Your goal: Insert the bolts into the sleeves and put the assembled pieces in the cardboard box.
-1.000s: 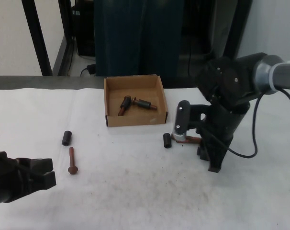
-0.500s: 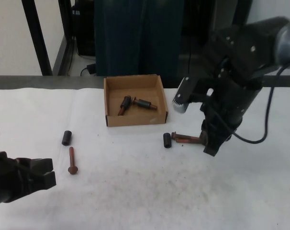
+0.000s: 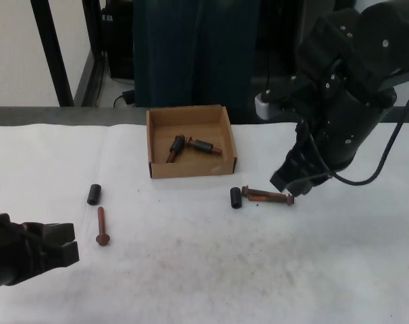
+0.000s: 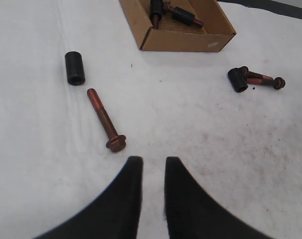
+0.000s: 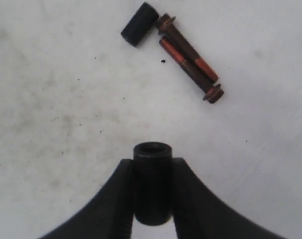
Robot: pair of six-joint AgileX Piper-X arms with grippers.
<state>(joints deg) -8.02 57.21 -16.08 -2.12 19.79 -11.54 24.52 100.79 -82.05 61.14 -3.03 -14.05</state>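
My right gripper (image 5: 152,167) is shut on a black sleeve (image 5: 152,191), held upright with its bore showing, above the bench. Below it lie a loose black sleeve (image 5: 139,24) and two copper bolts (image 5: 187,49) side by side. In the high view the right gripper (image 3: 290,183) hangs just right of those bolts (image 3: 267,196) and that sleeve (image 3: 235,198). My left gripper (image 4: 150,172) hovers low at the near left, open by a narrow gap with nothing in it. Ahead of it lie a copper bolt (image 4: 105,119) and another black sleeve (image 4: 75,68).
The cardboard box (image 3: 156,143) stands at the back middle of the white bench, with two assembled pieces (image 3: 191,145) inside. Free bench surface lies in front and to the right. Dark frame posts stand behind the bench.
The right arm has risen from the bench beside the two bolts and swung back and up. The left arm, the loose parts and the box have not moved.
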